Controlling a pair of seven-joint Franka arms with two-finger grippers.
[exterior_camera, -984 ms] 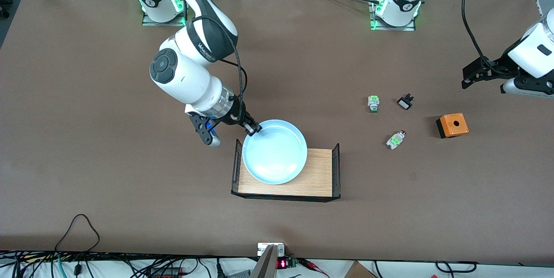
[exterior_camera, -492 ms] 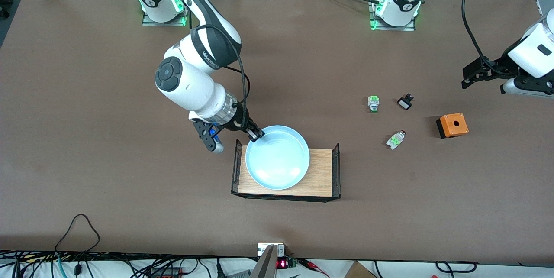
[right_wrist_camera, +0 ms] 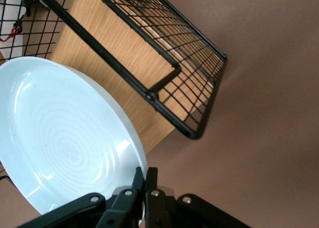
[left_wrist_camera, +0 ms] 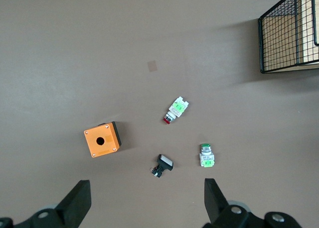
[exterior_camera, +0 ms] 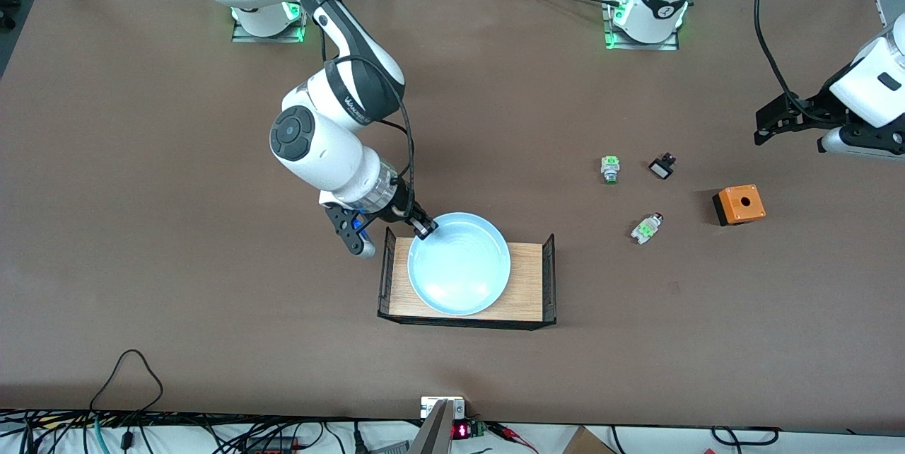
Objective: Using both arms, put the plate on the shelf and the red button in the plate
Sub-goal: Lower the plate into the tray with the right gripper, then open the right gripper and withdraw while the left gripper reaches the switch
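The right gripper, pinching the pale blue plate by its rim, has carried it over the wooden tray, so release seems close, while the left gripper waits spread above the untouched red button.

A wooden tray with wire ends, an orange box, a green-capped switch, a black switch.

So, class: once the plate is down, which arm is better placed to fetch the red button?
Left. The left gripper hangs open over the table's left-arm end, with the red button close by. The right gripper is shut on the plate over the wooden tray.
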